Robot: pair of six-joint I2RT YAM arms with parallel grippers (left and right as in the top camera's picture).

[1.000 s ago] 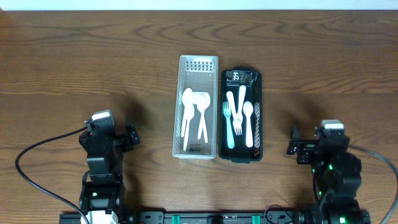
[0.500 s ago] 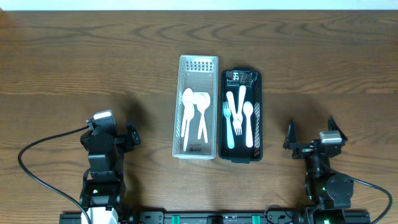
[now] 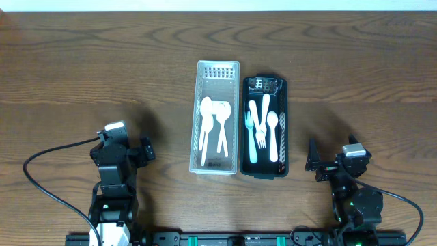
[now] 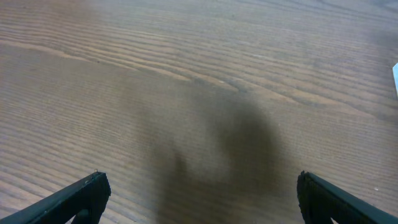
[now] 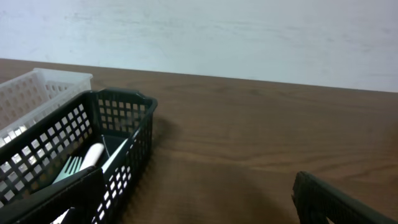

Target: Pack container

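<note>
A white perforated basket (image 3: pixel 196 116) sits mid-table and holds white spoons and a fork (image 3: pixel 213 123). Right beside it, a black perforated basket (image 3: pixel 283 130) holds pale blue and white cutlery (image 3: pixel 262 130); it also shows in the right wrist view (image 5: pixel 81 146). My left gripper (image 3: pixel 145 152) is open and empty over bare wood at the front left (image 4: pixel 199 199). My right gripper (image 3: pixel 319 164) is open and empty at the front right, just right of the black basket (image 5: pixel 199 199).
The wooden table (image 3: pixel 82 61) runs to a pale wall at the back. The white basket's corner (image 5: pixel 37 87) shows behind the black one in the right wrist view. Black cables (image 3: pixel 48 171) trail at the front by both arm bases.
My right arm has dropped back towards the table's front edge and turned, its gripper shifting slightly left and down. The left arm has hardly moved. The baskets and cutlery are unchanged.
</note>
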